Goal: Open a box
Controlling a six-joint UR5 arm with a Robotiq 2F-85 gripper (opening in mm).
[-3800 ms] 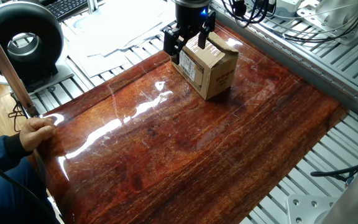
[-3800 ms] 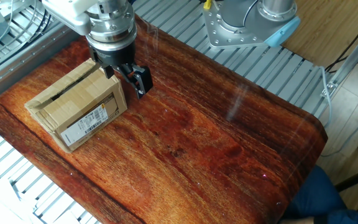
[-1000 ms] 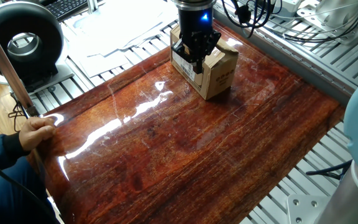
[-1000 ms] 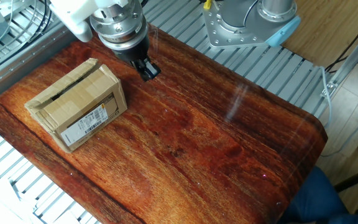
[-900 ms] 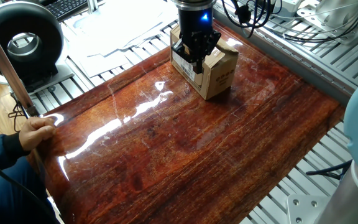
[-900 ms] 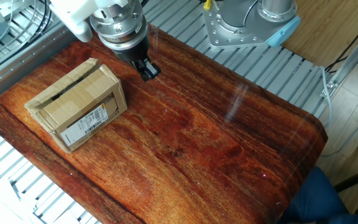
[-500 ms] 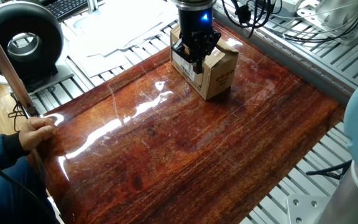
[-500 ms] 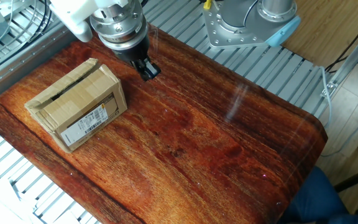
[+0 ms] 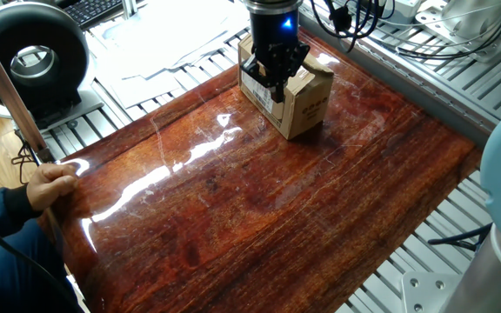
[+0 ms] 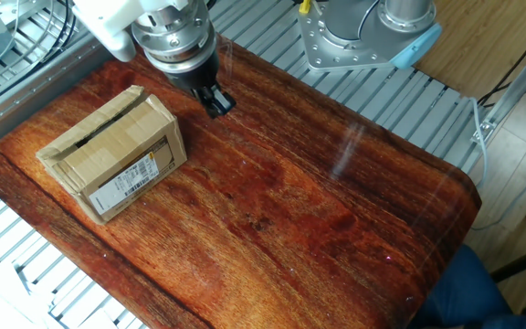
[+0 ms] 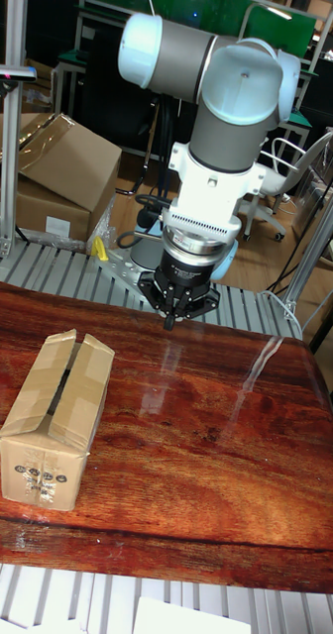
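Observation:
The box (image 10: 108, 151) is a small brown carton near one end of the wooden tabletop (image 10: 290, 210), with a white label on its side. Its top flaps lie down with a dark slit between them; one flap edge is slightly raised. The box (image 11: 57, 416) shows dark printing on its end in the tall fixed view. My gripper (image 10: 217, 105) is shut with nothing in it, pointing down beside the box and apart from it. The gripper (image 11: 170, 322) hangs well above the tabletop. In one fixed view the gripper (image 9: 277, 84) hides part of the box (image 9: 307, 100).
A person's hand (image 9: 52, 183) rests on the table's edge. A black round device (image 9: 29, 56) stands off the table beyond it. A second robot's base (image 10: 363, 37) sits on the aluminium frame. Large cartons (image 11: 57, 163) lie behind the table.
Earlier my gripper stood open at the box's end, over its top edge. It has since shut and moved off to the side. Over the last second nothing moved.

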